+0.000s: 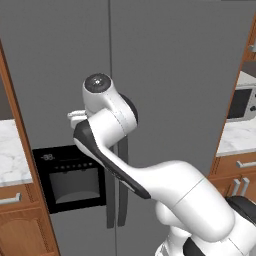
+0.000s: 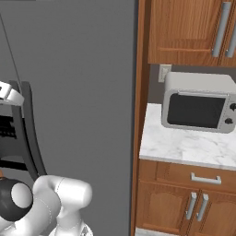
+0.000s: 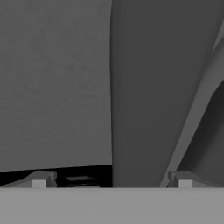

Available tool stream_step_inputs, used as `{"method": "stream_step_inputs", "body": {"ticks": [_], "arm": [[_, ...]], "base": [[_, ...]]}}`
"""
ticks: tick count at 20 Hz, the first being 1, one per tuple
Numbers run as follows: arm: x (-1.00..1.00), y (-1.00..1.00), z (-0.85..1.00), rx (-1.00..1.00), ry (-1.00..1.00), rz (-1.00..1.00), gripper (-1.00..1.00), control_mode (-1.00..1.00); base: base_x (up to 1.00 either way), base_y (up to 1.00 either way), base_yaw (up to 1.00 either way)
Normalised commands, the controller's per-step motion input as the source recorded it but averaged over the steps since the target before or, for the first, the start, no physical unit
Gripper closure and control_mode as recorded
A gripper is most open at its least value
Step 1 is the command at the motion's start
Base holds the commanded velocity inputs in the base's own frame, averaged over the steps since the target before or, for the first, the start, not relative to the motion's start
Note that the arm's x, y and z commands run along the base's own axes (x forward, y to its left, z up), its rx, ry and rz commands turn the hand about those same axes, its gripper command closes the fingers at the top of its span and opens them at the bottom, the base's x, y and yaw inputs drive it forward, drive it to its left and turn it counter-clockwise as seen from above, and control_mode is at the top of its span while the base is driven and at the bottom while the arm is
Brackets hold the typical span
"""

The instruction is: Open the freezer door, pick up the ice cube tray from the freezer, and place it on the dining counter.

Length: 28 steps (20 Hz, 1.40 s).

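Note:
The freezer door (image 1: 60,75) is the left grey door, with the black dispenser panel (image 1: 70,180), and it stands closed. Its long dark curved handle (image 3: 144,87) runs top to bottom through the hand view, very close. My gripper (image 3: 111,180) is open, and the handle passes between the left fingertip (image 3: 39,179) and the right fingertip (image 3: 183,179). In the left base view, my white hand (image 1: 75,119) sits at the door just above the dispenser. The ice cube tray is hidden behind the closed door. The dining counter is out of view.
The plain grey fridge door (image 1: 175,75) is on the right, with its own dark handle (image 1: 123,200) beside the freezer's. A microwave (image 2: 198,103) stands on a marble counter (image 2: 184,145) over wooden cabinets (image 2: 193,203). Another marble counter (image 1: 10,150) lies to the left.

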Motion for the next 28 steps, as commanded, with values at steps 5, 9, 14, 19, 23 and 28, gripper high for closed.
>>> {"method": "stream_step_inputs", "body": {"ticks": [5,9,14,19,23,28], "arm": [[0.21,0.00,-0.14,0.00,-0.02,0.00,-1.00,-1.00],[0.06,-0.17,-0.04,0.00,-0.02,0.00,-1.00,-1.00],[0.06,-0.17,-0.05,0.00,-0.01,0.00,-1.00,-1.00],[0.13,-0.11,-0.15,0.00,-0.01,0.00,-1.00,-1.00],[0.00,0.00,-0.01,0.00,0.00,0.00,-1.00,-1.00],[0.00,0.00,0.00,0.00,0.00,0.00,-1.00,-1.00]], "base": [[0.00,0.00,0.00],[0.00,0.00,0.00],[0.00,0.00,0.00],[0.00,0.00,0.00],[0.00,0.00,0.00],[0.00,0.00,0.00]]}}
